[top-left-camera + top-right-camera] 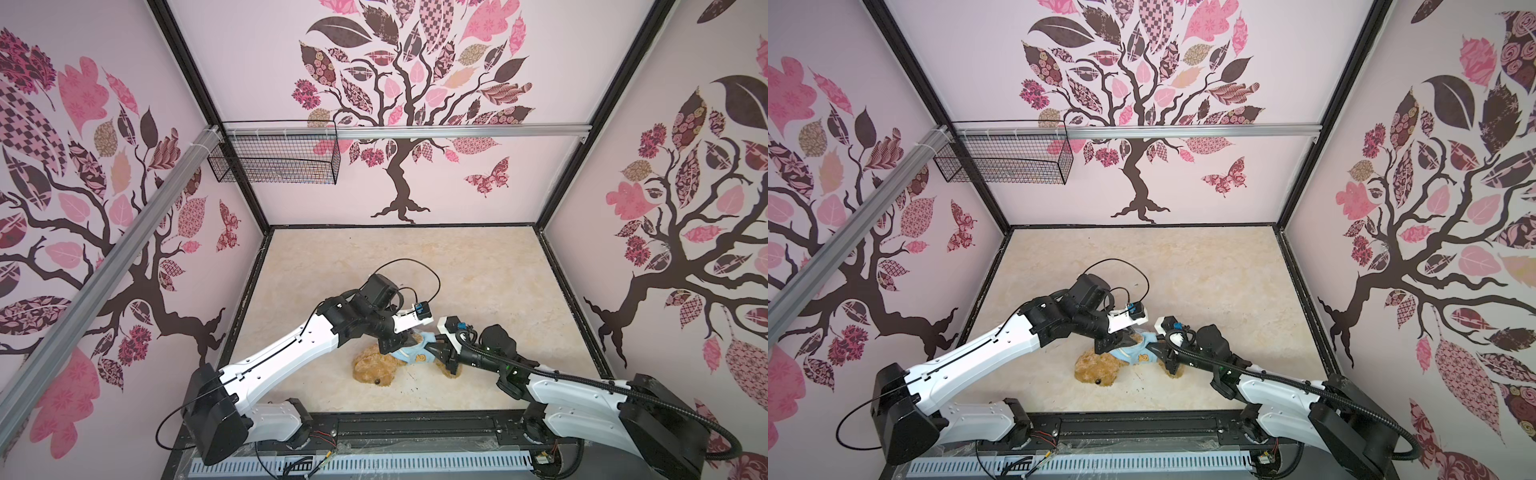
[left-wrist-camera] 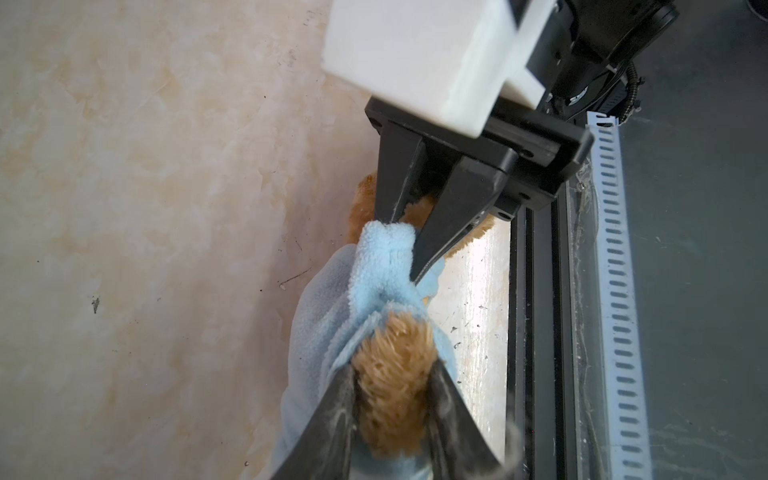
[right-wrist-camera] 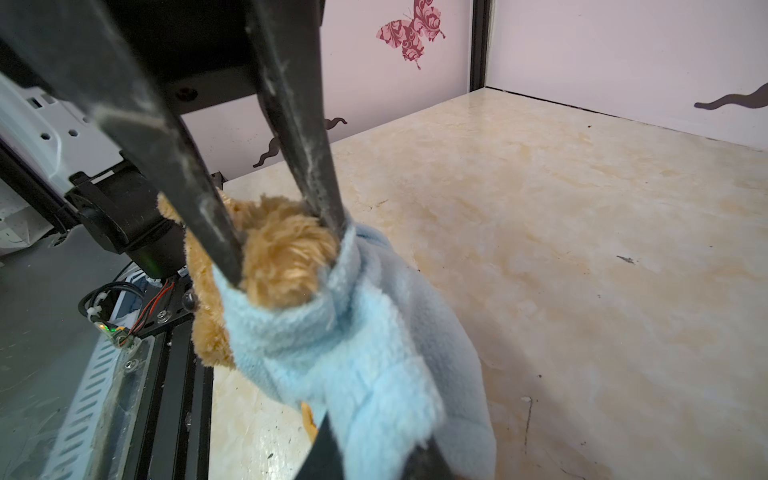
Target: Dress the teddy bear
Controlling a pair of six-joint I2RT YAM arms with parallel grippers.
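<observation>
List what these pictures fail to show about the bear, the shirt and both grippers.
The bear's torso: both top views, shirt covers it.
Which limb the left gripper straddles: left wrist view, shirt wraps it.
Whether the right gripper pinches cloth or fur: right wrist view, fleece bunches over its tips.
The basket's contents: both top views, too small behind mesh.

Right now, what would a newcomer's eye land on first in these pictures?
The golden-brown teddy bear lies near the front of the table, half inside a light-blue shirt, both arms meeting over it. In the left wrist view, the left gripper flanks a furry paw poking from the shirt, while the right gripper pinches bunched shirt fabric. Big pink-and-brown tree decals cover the surrounding walls.
</observation>
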